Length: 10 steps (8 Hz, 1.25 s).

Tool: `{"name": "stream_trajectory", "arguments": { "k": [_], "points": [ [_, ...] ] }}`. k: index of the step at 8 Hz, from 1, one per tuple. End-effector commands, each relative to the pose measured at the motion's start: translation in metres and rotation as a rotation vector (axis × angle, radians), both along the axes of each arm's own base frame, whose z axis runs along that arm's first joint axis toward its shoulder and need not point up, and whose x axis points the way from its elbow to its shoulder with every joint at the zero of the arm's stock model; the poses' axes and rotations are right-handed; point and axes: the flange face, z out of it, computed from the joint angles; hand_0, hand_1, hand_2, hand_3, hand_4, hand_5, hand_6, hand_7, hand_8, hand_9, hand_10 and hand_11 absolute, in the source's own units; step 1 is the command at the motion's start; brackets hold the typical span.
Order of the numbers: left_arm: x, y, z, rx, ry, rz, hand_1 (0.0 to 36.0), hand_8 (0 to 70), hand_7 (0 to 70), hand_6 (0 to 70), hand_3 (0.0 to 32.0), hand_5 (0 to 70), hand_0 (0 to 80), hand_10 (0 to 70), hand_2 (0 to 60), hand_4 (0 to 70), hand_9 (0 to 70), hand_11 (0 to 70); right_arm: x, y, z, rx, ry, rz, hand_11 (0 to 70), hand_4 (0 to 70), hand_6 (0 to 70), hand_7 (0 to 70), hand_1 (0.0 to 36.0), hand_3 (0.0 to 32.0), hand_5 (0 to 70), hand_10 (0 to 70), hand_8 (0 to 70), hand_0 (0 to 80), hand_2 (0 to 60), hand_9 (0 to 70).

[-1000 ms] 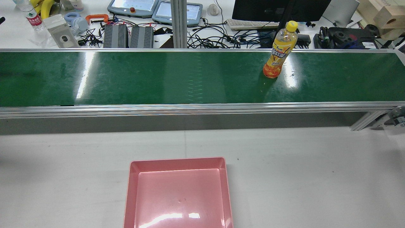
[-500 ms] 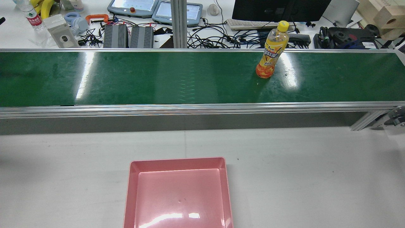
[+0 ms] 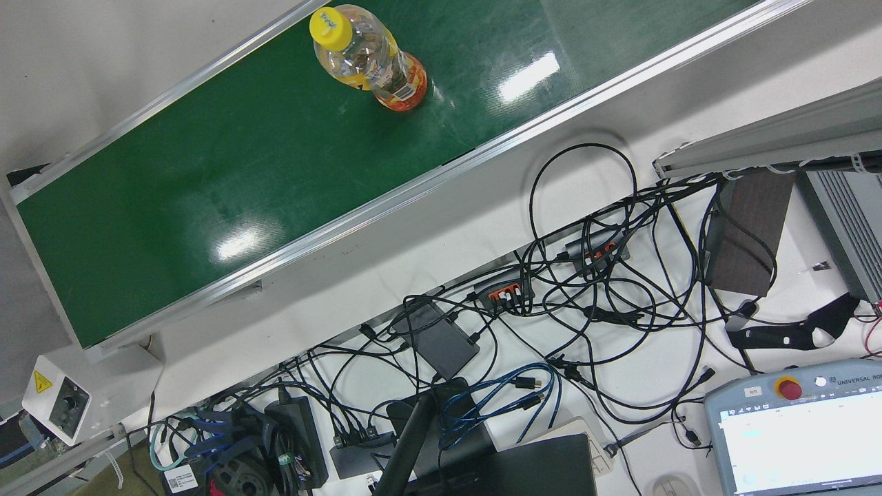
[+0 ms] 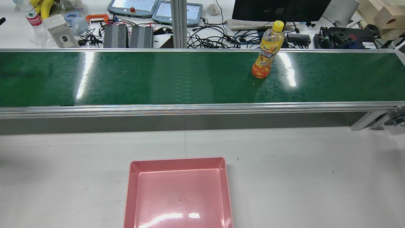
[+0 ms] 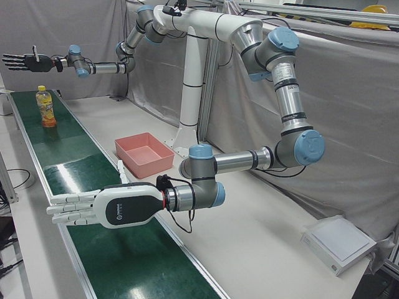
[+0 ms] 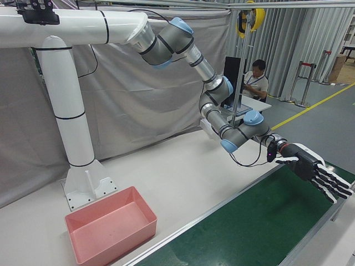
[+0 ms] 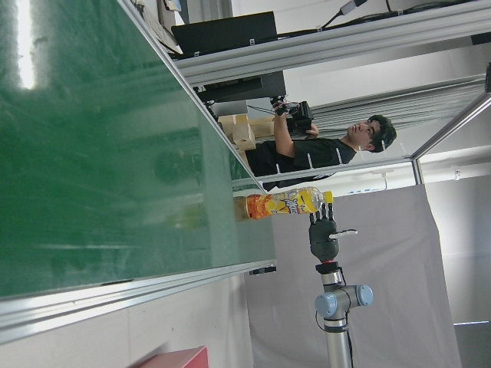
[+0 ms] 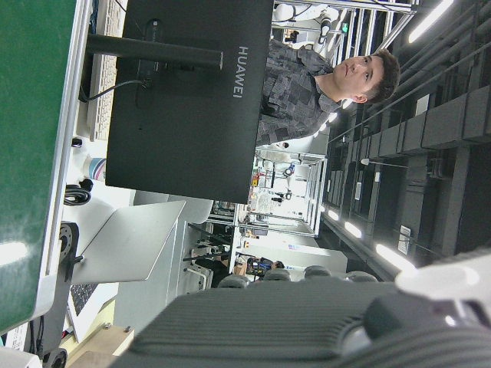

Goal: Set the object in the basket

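Observation:
An orange drink bottle (image 4: 265, 52) with a yellow cap stands upright on the green conveyor belt (image 4: 158, 76), right of its middle in the rear view. It also shows in the front view (image 3: 375, 65), the left-front view (image 5: 44, 107) and the left hand view (image 7: 284, 204). The pink basket (image 4: 178, 163) sits empty on the white table in front of the belt, also in the right-front view (image 6: 111, 233). My left hand (image 5: 93, 208) is open, held flat over the belt, far from the bottle. My right hand (image 5: 19, 61) is open, above and just beyond the bottle, also in the left-front view.
Beyond the belt lie tangled cables (image 3: 586, 289), a monitor (image 4: 278, 9), teach pendants (image 4: 133, 7) and power bricks (image 4: 128, 36). A person (image 6: 256, 83) sits at a desk behind the right end. The white pedestal (image 6: 72, 127) stands behind the basket.
The bottle has travelled left along the belt in the rear view, still upright. The basket has not moved.

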Motion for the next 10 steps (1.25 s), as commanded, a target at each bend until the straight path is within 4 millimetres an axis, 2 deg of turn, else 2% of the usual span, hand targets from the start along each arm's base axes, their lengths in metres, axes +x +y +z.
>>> {"name": "stream_trajectory", "arguments": {
  "k": [1,10],
  "points": [
    [-0.0008,0.0001,0.0002,0.000,-0.002,-0.002,12.7,0.0,0.0,0.0,0.0,4.8,47.6,5.9,0.5,0.4,0.0,10.3,-0.0002,-0.0003,-0.0002,0.000,0.000,0.000,0.0,0.0,0.0,0.0,0.0,0.0,0.0,0.0,0.0,0.0,0.0,0.0],
    [0.0005,-0.0004,-0.0007,0.002,-0.002,0.001,13.2,0.0,0.0,0.0,0.0,5.4,47.6,5.8,1.9,0.8,0.0,10.2,-0.0002,0.0006,0.0013,-0.003,0.000,0.000,0.0,0.0,0.0,0.0,0.0,0.0,0.0,0.0,0.0,0.0,0.0,0.0]
  ]
}}
